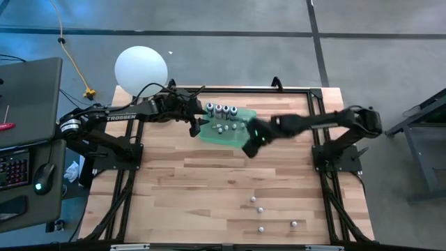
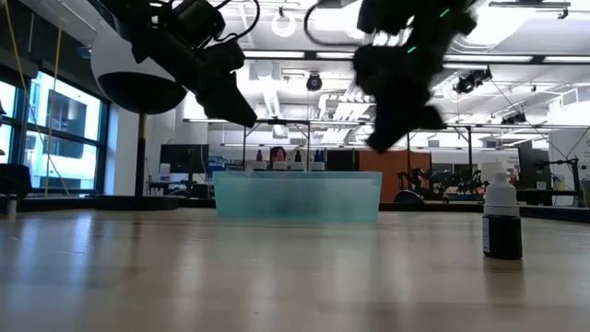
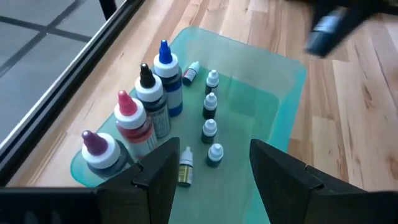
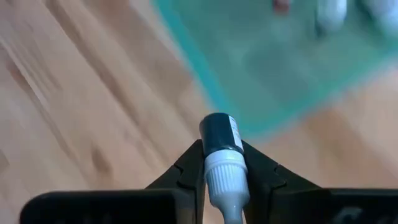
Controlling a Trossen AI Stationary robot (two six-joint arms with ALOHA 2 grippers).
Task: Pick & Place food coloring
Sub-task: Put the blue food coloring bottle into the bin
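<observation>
While the right gripper (image 4: 222, 163) hangs above the wood just beside the near edge of the green tray (image 1: 209, 135), we can see its fingers pinched on a small dark bottle (image 4: 222, 149) with a whitish cap, so that claw is closed on one food coloring bottle. Over on the other side, the left gripper (image 3: 211, 171) hovers above the tray with its fingers spread wide and nothing between them. Under it we spot four larger bottles (image 3: 149, 102) lined up along one tray wall, tops purple, pink, black and blue, and a handful of tiny bottles (image 3: 209, 104) scattered beside them inside the tray. Down at the near end of the table (image 1: 195, 202) a few loose little bottles (image 1: 259, 209) sit well apart from the tray. One dark-bodied bottle (image 2: 502, 218) stands upright close to the low camera. A large white globe (image 1: 141, 67) sits at the table's far left corner.
</observation>
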